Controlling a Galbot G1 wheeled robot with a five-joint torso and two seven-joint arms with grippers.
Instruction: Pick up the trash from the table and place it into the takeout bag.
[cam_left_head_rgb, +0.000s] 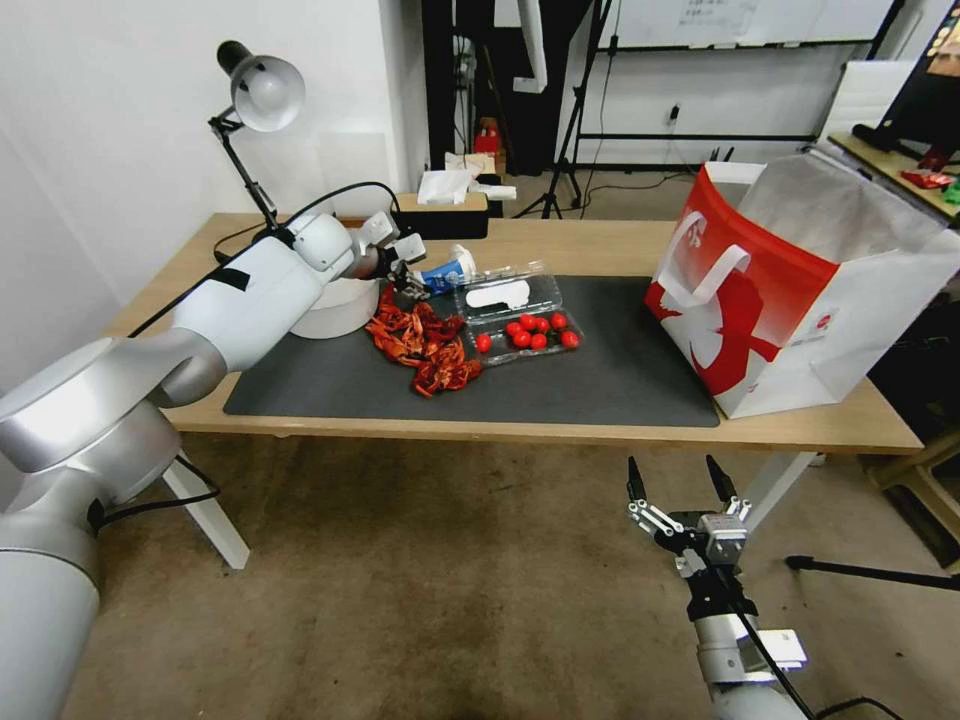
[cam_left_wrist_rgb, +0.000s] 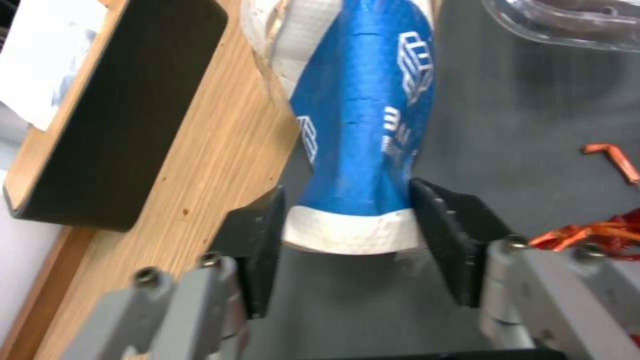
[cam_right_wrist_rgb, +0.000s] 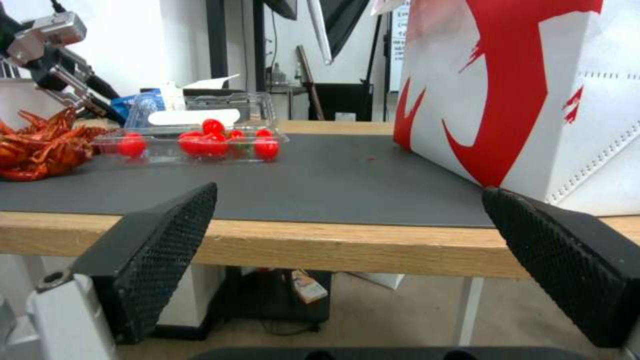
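A blue-white paper cup (cam_left_head_rgb: 447, 272) lies on its side at the back edge of the dark mat (cam_left_head_rgb: 610, 380) on the table (cam_left_head_rgb: 570, 245). My left gripper (cam_left_head_rgb: 408, 282) is closing on the cup's (cam_left_wrist_rgb: 363, 125) white-rimmed end, one finger (cam_left_wrist_rgb: 263, 235) at each side. Beside it lie a pile of red shells (cam_left_head_rgb: 425, 348) and a clear box of cherry tomatoes (cam_left_head_rgb: 520, 315). The red-and-white takeout bag (cam_left_head_rgb: 800, 290) stands open at the table's right end. My right gripper (cam_left_head_rgb: 680, 485) is open in front of the table's front edge, facing the bag (cam_right_wrist_rgb: 520, 90).
A white bowl (cam_left_head_rgb: 335, 305) sits under my left forearm. A desk lamp (cam_left_head_rgb: 262, 90) and a dark tissue box (cam_left_head_rgb: 445, 205) stand along the back edge. Bare mat lies between the tomato box and the bag.
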